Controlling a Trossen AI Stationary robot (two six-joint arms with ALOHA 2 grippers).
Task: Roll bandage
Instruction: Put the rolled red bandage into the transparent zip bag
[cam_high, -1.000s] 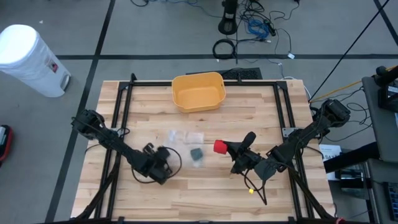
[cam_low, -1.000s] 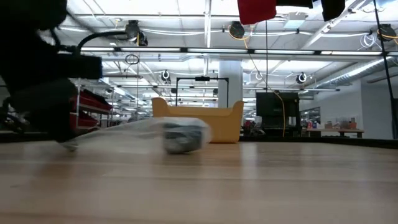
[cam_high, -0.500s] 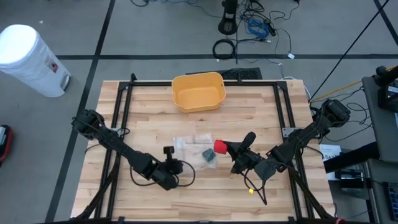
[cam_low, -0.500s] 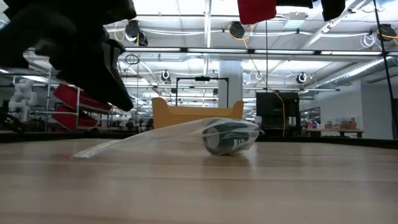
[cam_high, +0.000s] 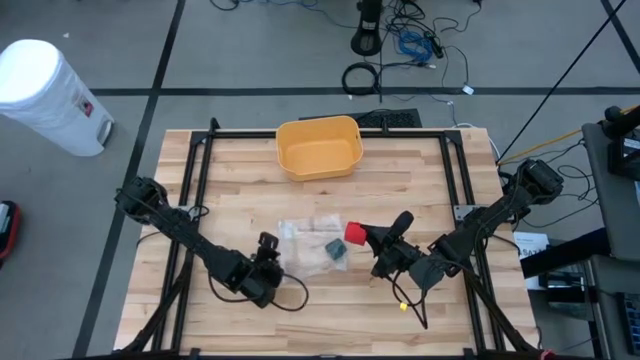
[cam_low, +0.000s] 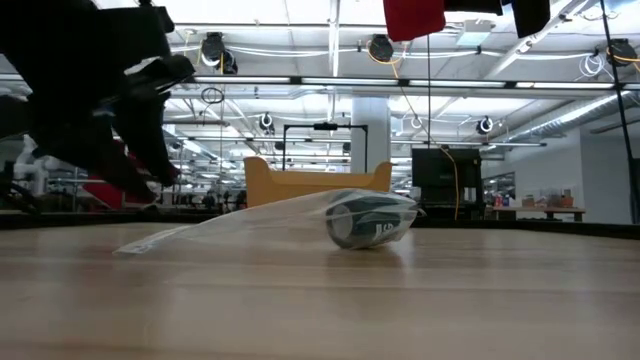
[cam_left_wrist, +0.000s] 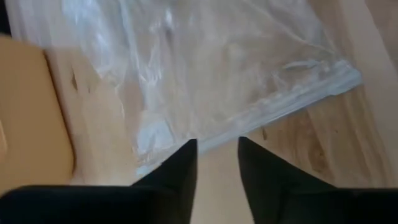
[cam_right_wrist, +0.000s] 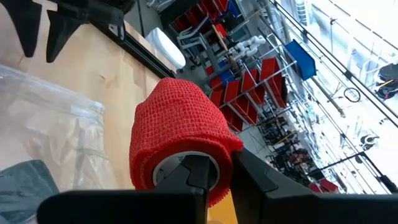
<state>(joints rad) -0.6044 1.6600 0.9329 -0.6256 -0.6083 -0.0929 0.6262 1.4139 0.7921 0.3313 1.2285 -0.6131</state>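
A clear plastic bag (cam_high: 305, 232) lies flat on the table's middle with a dark grey-green roll (cam_high: 335, 250) inside its right end; the low view shows the bag (cam_low: 240, 215) and the roll (cam_low: 370, 222) resting on the wood. My left gripper (cam_left_wrist: 217, 144) hovers open just off the bag's left edge, at the table's near left (cam_high: 268, 252), touching nothing. My right gripper (cam_right_wrist: 217, 163) is shut on a red bandage roll (cam_high: 354, 234), held high above the table (cam_low: 413, 17) right of the bag. My right gripper has one finger (cam_right_wrist: 198, 167) inside the red roll's white core and the other finger (cam_right_wrist: 252, 171) outside against the wound red wall (cam_right_wrist: 214, 146). The fingers come about level from the table's right. The roll is lifted clear above the table.
A yellow bin (cam_high: 283, 135) stands at the table's far middle, also in the low view behind the bag (cam_low: 262, 182). A black frame (cam_high: 200, 170) runs round the table top. Bare wood lies along the near edge. A white bin (cam_high: 50, 95) stands on the floor, far left.
My left gripper has dragged the bag toward the table's right, so the roll inside now lies nearer the red roll. It has then come off the bag's left edge, risen, rolled its wrist and drawn back a little leftward. The bag lies still now.
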